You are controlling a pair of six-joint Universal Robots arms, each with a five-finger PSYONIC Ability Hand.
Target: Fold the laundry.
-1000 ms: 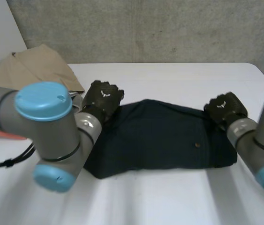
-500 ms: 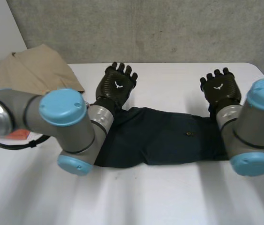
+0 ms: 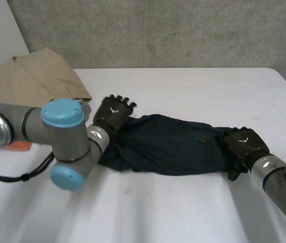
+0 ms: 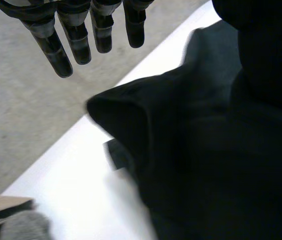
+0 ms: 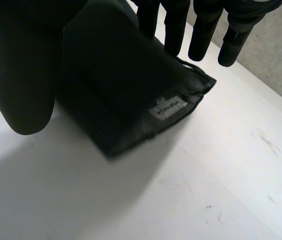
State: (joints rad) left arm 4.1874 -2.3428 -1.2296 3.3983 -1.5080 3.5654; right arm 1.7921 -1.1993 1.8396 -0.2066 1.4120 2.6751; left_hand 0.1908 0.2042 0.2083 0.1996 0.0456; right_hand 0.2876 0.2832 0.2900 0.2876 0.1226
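A dark garment (image 3: 173, 147) lies across the middle of the surface (image 3: 183, 212). The left hand (image 3: 113, 112) and right hand (image 3: 244, 144) are open, straight-fingered, at its ends.

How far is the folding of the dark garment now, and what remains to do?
Done: the dark garment looks folded into a long narrow band on the table. In hand: the left hand is at one end, the right hand at the other, both with straight fingers, gripping nothing. Left: probably folding the band shorter; the beige cloth lies aside.
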